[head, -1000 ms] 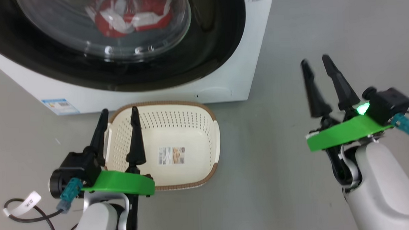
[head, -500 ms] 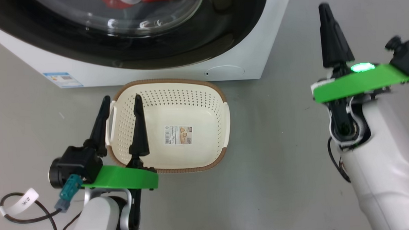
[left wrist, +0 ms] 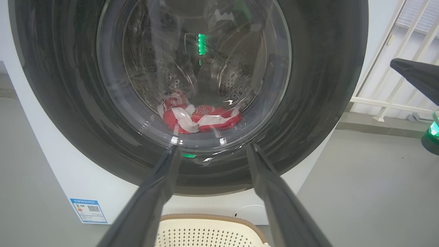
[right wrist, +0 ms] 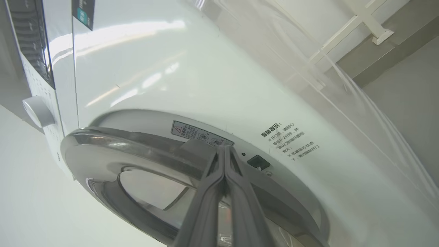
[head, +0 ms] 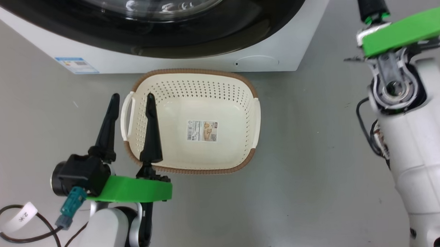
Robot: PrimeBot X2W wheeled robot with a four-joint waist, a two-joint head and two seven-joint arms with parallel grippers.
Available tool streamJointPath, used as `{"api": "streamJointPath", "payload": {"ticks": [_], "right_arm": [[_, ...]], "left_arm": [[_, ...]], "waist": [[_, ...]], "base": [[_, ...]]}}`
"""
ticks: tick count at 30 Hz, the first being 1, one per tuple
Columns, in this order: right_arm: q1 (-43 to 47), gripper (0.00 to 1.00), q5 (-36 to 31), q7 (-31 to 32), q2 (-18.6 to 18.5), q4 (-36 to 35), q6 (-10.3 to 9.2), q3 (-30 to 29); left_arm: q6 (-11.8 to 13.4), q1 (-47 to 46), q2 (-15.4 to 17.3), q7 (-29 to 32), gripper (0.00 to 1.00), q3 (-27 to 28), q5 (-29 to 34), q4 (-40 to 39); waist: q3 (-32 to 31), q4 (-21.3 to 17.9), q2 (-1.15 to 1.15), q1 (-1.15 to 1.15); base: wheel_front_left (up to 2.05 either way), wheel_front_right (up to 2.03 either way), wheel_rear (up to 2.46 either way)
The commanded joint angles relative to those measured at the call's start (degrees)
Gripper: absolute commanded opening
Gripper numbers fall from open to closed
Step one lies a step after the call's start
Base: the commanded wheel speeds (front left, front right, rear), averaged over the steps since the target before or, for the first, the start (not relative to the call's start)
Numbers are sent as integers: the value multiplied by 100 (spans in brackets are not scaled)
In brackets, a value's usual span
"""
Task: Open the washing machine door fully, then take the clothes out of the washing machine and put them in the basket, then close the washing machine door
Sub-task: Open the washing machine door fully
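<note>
The white washing machine (head: 188,64) stands at the top of the head view, and the glossy black washing machine door (head: 238,31) covers its front. Behind the door's glass (left wrist: 192,68) the red and white clothes (left wrist: 202,118) lie at the drum's bottom. Below the machine on the floor sits the cream basket (head: 192,70), with nothing in it but a label. My left gripper (head: 132,96) is open, its fingers over the basket's left handle. My right gripper (right wrist: 223,148) is shut, its tips at the door's silvery rim (right wrist: 137,140), high on the machine's right side.
A blue label sticker (head: 76,65) marks the machine's lower left corner. A black cable with a white tag (head: 16,218) hangs from my left gripper's camera at the lower left. A white railing (left wrist: 394,103) runs right of the machine. A control dial (right wrist: 37,111) juts from the panel.
The head camera has tilted, so the machine and basket have shifted in the picture. My right gripper has shut and moved toward the door's right edge. The left gripper keeps its place by the basket.
</note>
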Motion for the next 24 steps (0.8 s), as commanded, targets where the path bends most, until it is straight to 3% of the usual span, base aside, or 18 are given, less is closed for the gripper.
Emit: {"api": "streamJointPath", "payload": {"ticks": [1, 14, 24], "right_arm": [[-227, 0, 257, 164, 76, -89, 3, -9], [-1008, 0, 1112, 1129, 76, 630, 3, -325], [-1640, 0, 1109, 1722, 22, 1550, 3, -503]], "left_arm": [[-36, -130, 69, -50, 100, 170, 87, -201], [-81, -185, 59, -50, 100, 117, 52, -239], [-51, -213, 58, -50, 100, 15, -14, -229]], "waist": [[90, 79, 0, 0], [228, 244, 0, 0], [277, 397, 0, 0]], "base": [[0, 0, 0], [0, 0, 0], [0, 0, 0]]}}
